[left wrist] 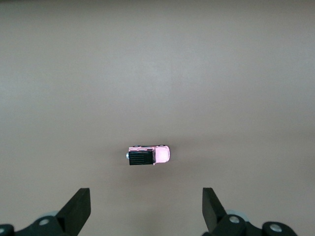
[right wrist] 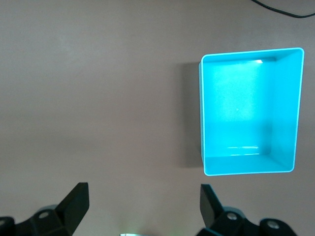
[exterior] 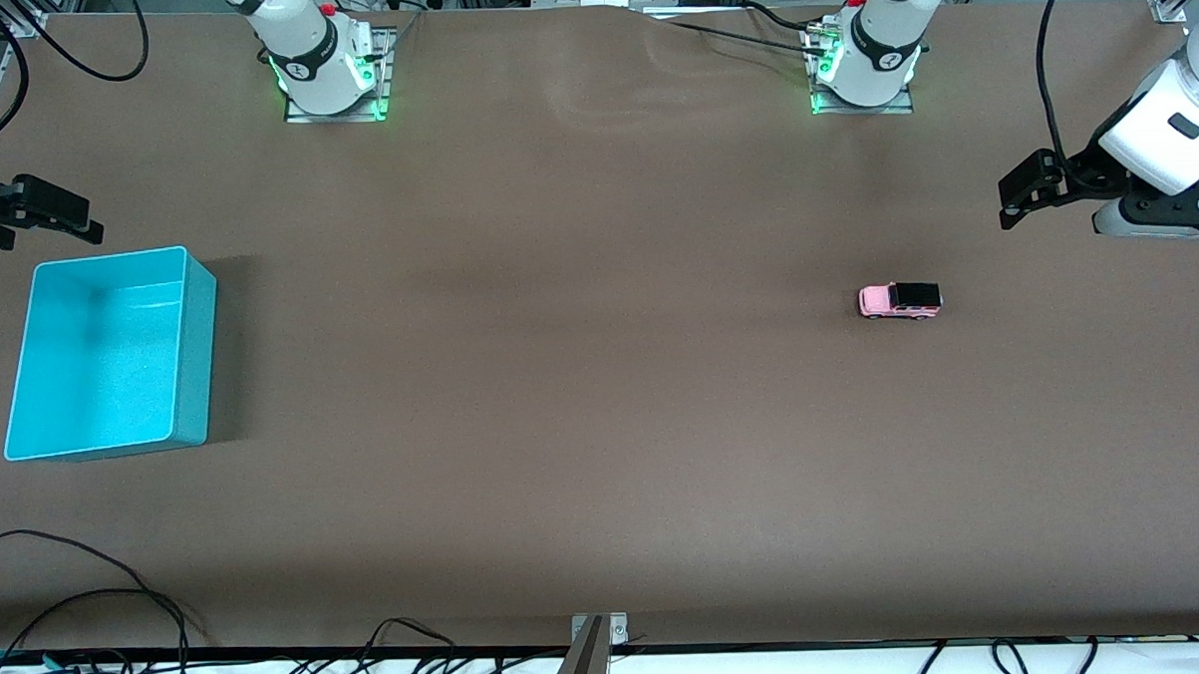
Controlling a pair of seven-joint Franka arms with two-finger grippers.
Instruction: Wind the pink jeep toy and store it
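The pink jeep toy [exterior: 899,301], boxy with a black roof, stands on its wheels on the brown table toward the left arm's end. In the left wrist view the jeep [left wrist: 147,155] lies out ahead of the fingers, touching neither. My left gripper [exterior: 1012,201] hangs open over the table's end beside the jeep, empty [left wrist: 146,211]. An empty turquoise bin [exterior: 196,361] sits toward the right arm's end. My right gripper [exterior: 49,225] hovers open over the table just off the bin's rim. In its own wrist view it [right wrist: 144,209] holds nothing and sees the bin [right wrist: 241,108].
Both arm bases [exterior: 331,77] [exterior: 864,68] stand along the table's edge farthest from the front camera. Loose black cables [exterior: 90,594] and a metal bracket [exterior: 595,636] lie along the nearest edge. Wide bare tabletop [exterior: 560,358] stretches between bin and jeep.
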